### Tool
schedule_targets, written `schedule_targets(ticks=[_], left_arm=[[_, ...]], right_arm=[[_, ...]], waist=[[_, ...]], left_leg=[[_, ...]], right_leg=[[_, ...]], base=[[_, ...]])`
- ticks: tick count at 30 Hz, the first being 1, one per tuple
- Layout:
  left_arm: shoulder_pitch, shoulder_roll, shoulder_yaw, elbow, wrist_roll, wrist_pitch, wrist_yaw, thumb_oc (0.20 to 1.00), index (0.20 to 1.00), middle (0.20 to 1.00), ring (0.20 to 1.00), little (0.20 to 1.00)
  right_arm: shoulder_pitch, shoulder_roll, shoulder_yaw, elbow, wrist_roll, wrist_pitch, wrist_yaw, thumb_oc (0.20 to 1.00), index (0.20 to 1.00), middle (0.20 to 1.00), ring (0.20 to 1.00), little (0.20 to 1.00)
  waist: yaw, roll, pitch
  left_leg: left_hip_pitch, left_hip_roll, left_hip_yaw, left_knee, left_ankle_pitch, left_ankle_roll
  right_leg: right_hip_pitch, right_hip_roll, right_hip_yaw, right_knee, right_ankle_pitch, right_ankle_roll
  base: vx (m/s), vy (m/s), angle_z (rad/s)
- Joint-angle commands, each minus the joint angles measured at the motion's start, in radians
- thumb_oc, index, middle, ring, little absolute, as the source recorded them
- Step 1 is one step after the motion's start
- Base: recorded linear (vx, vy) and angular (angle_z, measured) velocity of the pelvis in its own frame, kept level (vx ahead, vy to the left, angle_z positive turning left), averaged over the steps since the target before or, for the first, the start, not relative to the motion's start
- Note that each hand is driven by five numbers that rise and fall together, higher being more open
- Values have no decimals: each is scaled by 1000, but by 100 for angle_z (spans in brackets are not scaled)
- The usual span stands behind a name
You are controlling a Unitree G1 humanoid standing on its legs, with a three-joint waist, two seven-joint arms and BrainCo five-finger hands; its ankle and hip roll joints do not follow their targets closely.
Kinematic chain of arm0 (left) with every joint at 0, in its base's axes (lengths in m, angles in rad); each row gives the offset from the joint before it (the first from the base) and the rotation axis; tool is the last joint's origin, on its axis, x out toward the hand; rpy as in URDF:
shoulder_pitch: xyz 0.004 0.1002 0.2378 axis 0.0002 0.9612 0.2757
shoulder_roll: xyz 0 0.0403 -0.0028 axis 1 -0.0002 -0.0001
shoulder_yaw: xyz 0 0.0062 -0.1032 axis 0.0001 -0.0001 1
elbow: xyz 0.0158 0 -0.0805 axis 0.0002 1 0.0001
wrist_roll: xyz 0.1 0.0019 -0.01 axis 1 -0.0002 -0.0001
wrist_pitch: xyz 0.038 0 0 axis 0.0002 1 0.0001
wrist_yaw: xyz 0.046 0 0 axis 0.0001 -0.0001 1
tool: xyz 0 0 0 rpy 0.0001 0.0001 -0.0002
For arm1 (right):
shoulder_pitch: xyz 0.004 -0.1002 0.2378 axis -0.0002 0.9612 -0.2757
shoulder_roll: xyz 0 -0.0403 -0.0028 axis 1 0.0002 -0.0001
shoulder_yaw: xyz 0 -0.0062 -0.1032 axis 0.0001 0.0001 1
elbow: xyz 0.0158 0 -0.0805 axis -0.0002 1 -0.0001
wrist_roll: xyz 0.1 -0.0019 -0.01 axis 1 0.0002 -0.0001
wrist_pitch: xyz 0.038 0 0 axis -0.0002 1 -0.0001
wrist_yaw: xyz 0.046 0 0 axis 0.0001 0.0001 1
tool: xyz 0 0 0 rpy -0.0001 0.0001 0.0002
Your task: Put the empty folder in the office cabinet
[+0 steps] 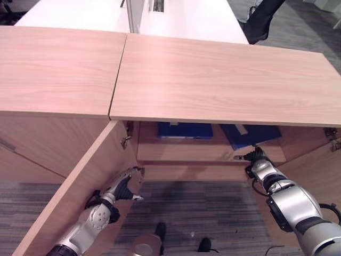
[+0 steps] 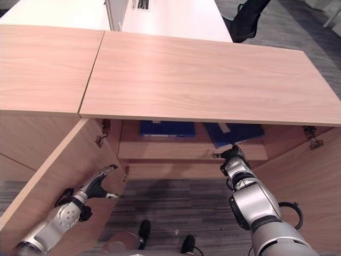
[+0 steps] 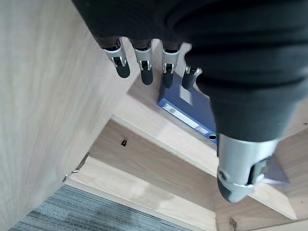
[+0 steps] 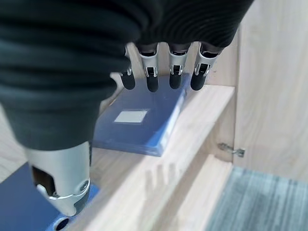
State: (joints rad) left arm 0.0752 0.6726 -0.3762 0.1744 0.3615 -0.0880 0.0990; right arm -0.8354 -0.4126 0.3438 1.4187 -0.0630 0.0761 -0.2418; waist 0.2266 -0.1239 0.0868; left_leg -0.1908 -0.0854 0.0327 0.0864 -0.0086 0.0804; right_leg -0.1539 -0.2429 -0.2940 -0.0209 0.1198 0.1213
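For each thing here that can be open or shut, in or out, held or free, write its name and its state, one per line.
Left cabinet door: swung open.
Right cabinet door: open.
Right blue folder: lying flat on the shelf, unheld.
Left blue folder: on the shelf.
Left hand: open, beside the left door.
Right hand: open, at the shelf edge.

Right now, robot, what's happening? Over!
Left hand open by door. Right hand open, off blue folder on shelf. Nothing blocking.

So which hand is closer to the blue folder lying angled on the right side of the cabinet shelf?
The right hand. It hovers at the shelf's front edge just in front of the angled blue folder, fingers open. The left hand sits lower by the open left door, well away.
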Motion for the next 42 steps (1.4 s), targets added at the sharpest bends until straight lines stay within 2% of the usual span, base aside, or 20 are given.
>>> schedule_targets(ticks=[1, 3, 4, 5, 6, 9, 12, 15, 19, 23, 25, 26, 28, 29, 30, 34, 36, 38, 39, 42], left_arm=[[1, 1, 45, -89, 4, -31, 31, 1000, 1000, 1000, 1000, 1000], [-2, 0, 45, -88, 4, -31, 32, 1000, 1000, 1000, 1000, 1000], [-17, 2, 43, -84, 5, -28, 38, 1000, 1000, 1000, 1000, 1000], [-67, 6, 24, -65, 5, -23, 60, 1000, 1000, 1000, 1000, 1000], [-75, 4, 22, -61, 5, -24, 62, 1000, 1000, 1000, 1000, 1000], [-116, -8, 10, -51, -12, -24, 95, 1000, 1000, 1000, 1000, 1000], [-132, -16, 6, -42, -18, -23, 107, 1000, 1000, 1000, 1000, 1000], [-149, -22, 2, -29, -23, -17, 118, 1000, 1000, 1000, 1000, 1000], [-137, -30, 28, -18, -37, -9, 130, 1000, 1000, 1000, 1000, 1000], [-134, -34, 30, -9, -40, 2, 129, 1000, 1000, 1000, 1000, 1000], [-140, -44, 19, -10, -39, 0, 117, 1000, 1000, 1000, 1000, 1000], [-145, -55, 5, -15, -38, -5, 102, 1000, 1000, 1000, 1000, 1000], [-150, -57, -2, -17, -38, -6, 91, 1000, 1000, 1000, 1000, 1000], [-143, -55, -2, -20, -35, -5, 86, 1000, 1000, 1000, 1000, 1000], [-116, -43, -2, -45, -22, -10, 70, 1000, 1000, 1000, 1000, 1000], [-86, -33, -18, -57, -5, -15, 37, 1000, 1000, 1000, 1000, 1000], [-70, -32, -10, -49, 0, -20, 34, 1000, 1000, 1000, 1000, 1000], [-57, -24, 8, -51, -5, -18, 37, 1000, 1000, 1000, 1000, 1000], [-53, -26, 20, -45, -10, -20, 45, 1000, 1000, 1000, 1000, 1000], [-54, -31, 22, -32, -8, -20, 50, 1000, 1000, 1000, 1000, 1000]], right_arm=[[-93, -112, 45, 25, -47, 6, -29, 1000, 1000, 1000, 1000, 1000], [-97, -114, 45, 26, -46, 6, -28, 1000, 1000, 1000, 1000, 1000], [-112, -130, 46, 25, -42, 7, -33, 1000, 1000, 1000, 1000, 1000], [-168, -183, 57, 24, -31, 6, -50, 1000, 1000, 1000, 1000, 1000], [-173, -185, 57, 26, -30, 6, -50, 1000, 1000, 1000, 1000, 1000], [-225, -254, 76, 45, -16, 10, -72, 1000, 1000, 1000, 1000, 1000], [-241, -286, 72, 53, -1, 10, -80, 1000, 1000, 1000, 1000, 1000], [-246, -312, 68, 66, 13, 11, -87, 1000, 1000, 1000, 1000, 1000], [-238, -322, 65, 68, 34, 3, -108, 1000, 1000, 1000, 1000, 1000], [-220, -291, 63, 55, 48, -4, -122, 1000, 1000, 1000, 1000, 1000], [-186, -279, 43, 41, 50, -11, -128, 1000, 1000, 1000, 1000, 1000], [-170, -282, 24, 41, 54, -12, -131, 1000, 1000, 1000, 1000, 1000], [-165, -282, 17, 44, 57, -14, -129, 1000, 1000, 1000, 1000, 1000], [-163, -271, 23, 46, 54, -15, -124, 1000, 1000, 1000, 1000, 1000], [-142, -223, 34, 50, 35, -17, -108, 1000, 1000, 1000, 1000, 1000], [-85, -186, 24, 51, 16, -15, -88, 1000, 1000, 1000, 1000, 1000], [-74, -176, 26, 41, -14, -15, -69, 1000, 1000, 1000, 1000, 1000], [-89, -179, 31, 40, -24, -12, -58, 1000, 1000, 1000, 1000, 1000], [-74, -187, 23, 43, -30, -12, -56, 1000, 1000, 1000, 1000, 1000], [-60, -187, 11, 46, -37, -11, -49, 1000, 1000, 1000, 1000, 1000]], waist=[[-4, 32, 91], [-5, 30, 91], [-12, 31, 117], [-16, 23, 180], [-16, 24, 182], [-3, 24, 228], [-6, 32, 239], [-5, 36, 241], [-10, 15, 217], [-17, -8, 206], [-27, -18, 196], [-24, -17, 186], [-21, -18, 180], [-14, -24, 171], [-6, -35, 141], [-14, -27, 84], [-21, 7, 69], [-15, 34, 69], [-20, 38, 68], [-23, 34, 67]], left_leg=[[-24, 54, -61, -35, -48, -45], [-32, 52, -61, -31, -43, -44], [-50, 49, -66, -4, -52, -46], [-117, 44, -73, 76, -89, -56], [-126, 43, -73, 87, -92, -56], [-215, 61, -84, 190, -138, -72], [-250, 67, -92, 218, -143, -76], [-256, 74, -105, 206, -133, -84], [-182, 124, -127, 91, -87, -117], [-125, 152, -129, 57, -74, -126], [-114, 140, -117, 61, -65, -126], [-129, 96, -104, 61, -48, -119], [-143, 67, -104, 56, -43, -116], [-145, 45, -120, 36, -48, -108], [-119, 6, -165, -11, -60, -78], [-56, -7, -178, -49, -50, -49], [-24, 19, -169, -63, -49, -45], [-1, 52, -162, -60, -53, -48], [25, 61, -162, -60, -69, -49], [40, 78, -168, -53, -77, -57]], right_leg=[[-53, 88, 11, 9, -65, 40], [-60, 85, 11, 10, -61, 39], [-85, 88, 27, 17, -61, 40], [-120, 69, 41, 41, -53, 35], [-125, 68, 40, 43, -54, 35], [-175, 43, 7, 96, -60, 23], [-209, 34, -12, 138, -76, 12], [-227, 31, -24, 165, -94, 4], [-196, 71, -40, 150, -134, -16], [-140, 109, -40, 117, -149, -31], [-92, 121, -58, 78, -157, -36], [-60, 125, -82, 43, -155, -33], [-54, 133, -86, 29, -142, -28], [-58, 144, -75, 14, -123, -23], [-42, 169, -68, -12, -103, -10], [-16, 158, -55, 5, -109, 6], [-6, 117, -48, 42, -101, 36], [-3, 76, -17, 73, -86, 33], [1, 69, 69, 62, -76, 30], [-11, 50, 136, 23, -46, 43]], base=[[-45, 8, -9], [-53, -2, 5], [-100, -124, 24], [-104, -122, 34], [-98, -160, 28], [-1, -172, 13], [35, -108, 14], [94, -158, 22], [127, -203, 14], [87, -179, 1], [91, -129, 2], [45, -55, 10], [3, -6, 22], [20, 12, 26], [31, 14, 14], [90, 82, -17], [46, 86, -21], [48, -45, -45], [45, -40, -44], [84, -149, -22]])
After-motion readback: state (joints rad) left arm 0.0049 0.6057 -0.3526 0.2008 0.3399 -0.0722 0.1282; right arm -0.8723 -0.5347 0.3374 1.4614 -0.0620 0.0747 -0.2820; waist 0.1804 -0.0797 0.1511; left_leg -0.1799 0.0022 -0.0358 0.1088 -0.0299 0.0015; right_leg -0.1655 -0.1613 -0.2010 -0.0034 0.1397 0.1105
